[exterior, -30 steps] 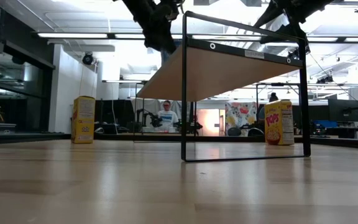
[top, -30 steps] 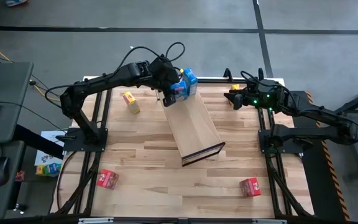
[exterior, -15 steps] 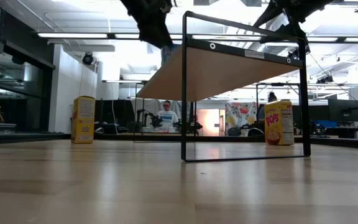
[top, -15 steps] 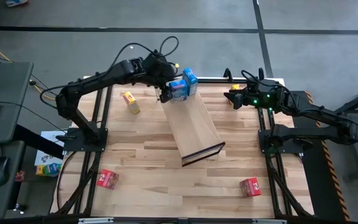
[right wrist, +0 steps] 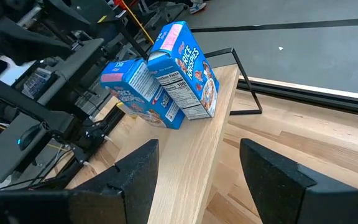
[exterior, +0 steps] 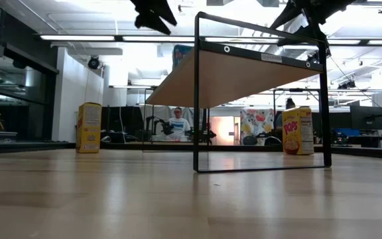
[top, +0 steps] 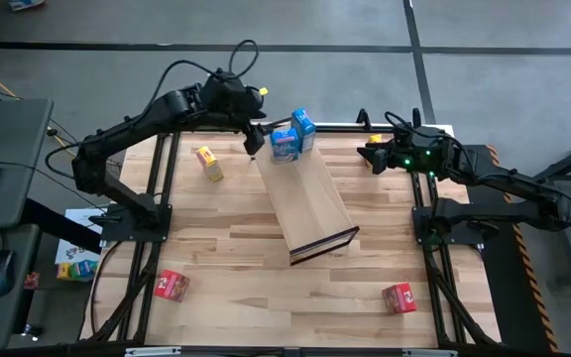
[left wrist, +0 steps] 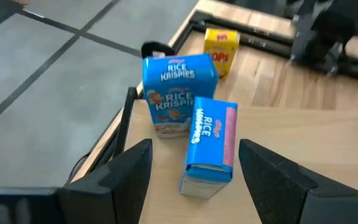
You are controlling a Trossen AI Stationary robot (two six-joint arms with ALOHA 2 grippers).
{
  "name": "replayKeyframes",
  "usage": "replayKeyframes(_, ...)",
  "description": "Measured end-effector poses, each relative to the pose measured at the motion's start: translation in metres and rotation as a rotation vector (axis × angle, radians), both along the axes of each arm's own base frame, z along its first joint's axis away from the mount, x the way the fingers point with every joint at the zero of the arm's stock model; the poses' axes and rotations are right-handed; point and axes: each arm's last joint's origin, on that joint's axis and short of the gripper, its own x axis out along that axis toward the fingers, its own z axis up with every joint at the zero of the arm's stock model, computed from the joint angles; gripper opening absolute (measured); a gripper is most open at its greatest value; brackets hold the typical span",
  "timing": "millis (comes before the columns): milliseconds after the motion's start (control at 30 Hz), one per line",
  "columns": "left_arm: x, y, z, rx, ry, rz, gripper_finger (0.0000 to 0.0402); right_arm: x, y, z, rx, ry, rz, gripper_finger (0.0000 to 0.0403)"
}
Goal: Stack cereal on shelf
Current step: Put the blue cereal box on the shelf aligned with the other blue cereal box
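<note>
Cereal boxes, both blue ones [top: 292, 137], now stand side by side at the far end of the shelf [top: 310, 203], because my left gripper [top: 253, 139] has opened and backed off, leaving four boxes to fetch while my right gripper [top: 373, 155] waits open.

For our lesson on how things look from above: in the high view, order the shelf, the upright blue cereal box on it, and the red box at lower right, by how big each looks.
1. The shelf, by far the largest.
2 and 3. The upright blue cereal box and the red box look alike in size; the blue box stands higher, nearer the camera, so no ranking.
</note>
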Motion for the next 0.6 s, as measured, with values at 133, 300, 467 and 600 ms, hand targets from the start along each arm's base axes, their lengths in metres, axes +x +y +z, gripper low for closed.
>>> replayKeyframes(133,-0.01,-0.01,0.006,-0.006,-0.109,0.019,0.0229,0.0,0.0,0.0,-0.006,0.003,-0.016,0.0217)
replayKeyframes(300,-0.03,-0.03,-0.006,-0.003,-0.275,0.061,0.0208,0.0,-0.001,0.0,-0.008,0.004,-0.018,0.0217)
replayKeyframes(467,-0.054,-0.048,-0.024,-0.023,-0.42,0.108,0.0163,0.0,-0.001,0.0,-0.01,0.005,-0.018,0.0217)
replayKeyframes(600,-0.062,-0.059,-0.035,-0.052,-0.519,0.116,0.0112,0.0,-0.001,0.0,-0.011,0.006,-0.019,0.0217)
